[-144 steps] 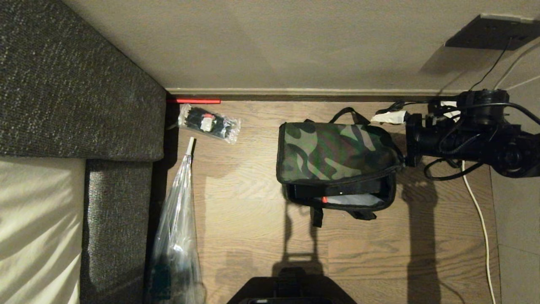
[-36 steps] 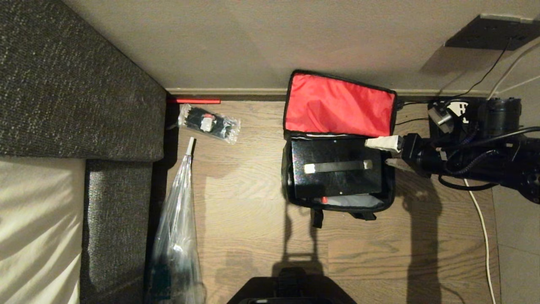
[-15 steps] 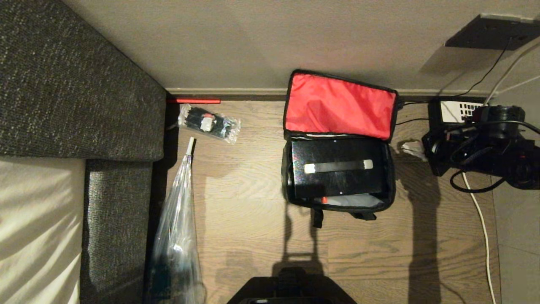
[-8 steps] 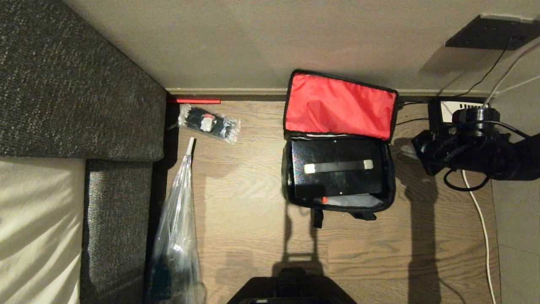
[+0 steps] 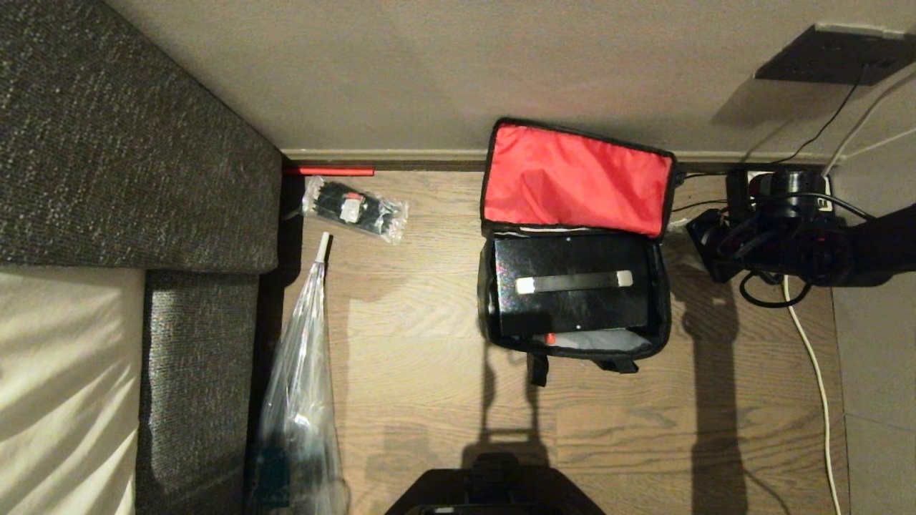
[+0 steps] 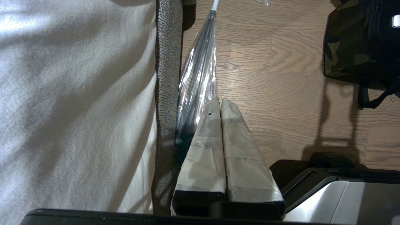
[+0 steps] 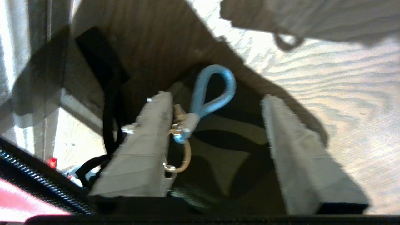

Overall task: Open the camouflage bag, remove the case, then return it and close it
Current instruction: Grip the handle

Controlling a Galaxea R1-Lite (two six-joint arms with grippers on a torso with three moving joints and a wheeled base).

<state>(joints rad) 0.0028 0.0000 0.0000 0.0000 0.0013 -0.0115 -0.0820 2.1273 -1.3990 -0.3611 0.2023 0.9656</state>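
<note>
- Camouflage bag point(image 5: 572, 286) on wood floor point(image 5: 429, 372), lid flipped back toward 12 o'clock, red lining up.
- Case point(image 5: 572, 300) inside bag, handle up.
- Right gripper point(image 7: 215, 103) at bag's 3 o'clock, jaws apart, blue loop point(image 7: 214, 90) between them.
- Left gripper point(image 6: 220, 107) parked, fingers pressed together.

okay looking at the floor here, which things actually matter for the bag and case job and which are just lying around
Part of the job:
camouflage bag, lid open
case, inside the bag
right gripper, open, beside the bag

Just lying about:
umbrella
small plastic packet
red stick
sofa
white cable
</note>
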